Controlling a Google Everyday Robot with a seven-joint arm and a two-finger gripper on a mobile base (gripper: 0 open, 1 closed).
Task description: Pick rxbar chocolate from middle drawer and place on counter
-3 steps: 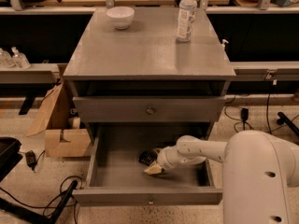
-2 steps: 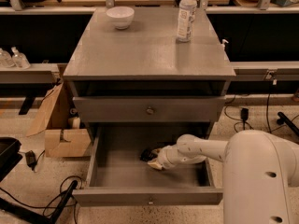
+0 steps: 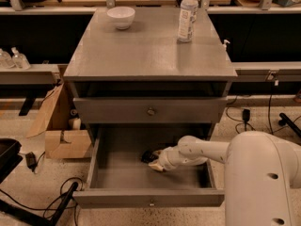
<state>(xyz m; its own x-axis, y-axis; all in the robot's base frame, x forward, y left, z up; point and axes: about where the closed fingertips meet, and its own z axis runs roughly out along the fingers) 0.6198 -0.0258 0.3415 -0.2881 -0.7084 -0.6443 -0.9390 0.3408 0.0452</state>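
Tool (image 3: 154, 162) low centre of frame, inside open drawer (image 3: 120, 171), at snack bar (image 3: 146, 156); grip state can't tell.

The robot's bulky white body (image 3: 263, 182) fills the lower right corner of the frame. From it the white arm (image 3: 203, 150) stretches leftward, nearly level and dipping slightly, its rounded joint just right of centre. The gripper (image 3: 154, 161) sits low in the frame's lower centre, pointing left and a little downward.
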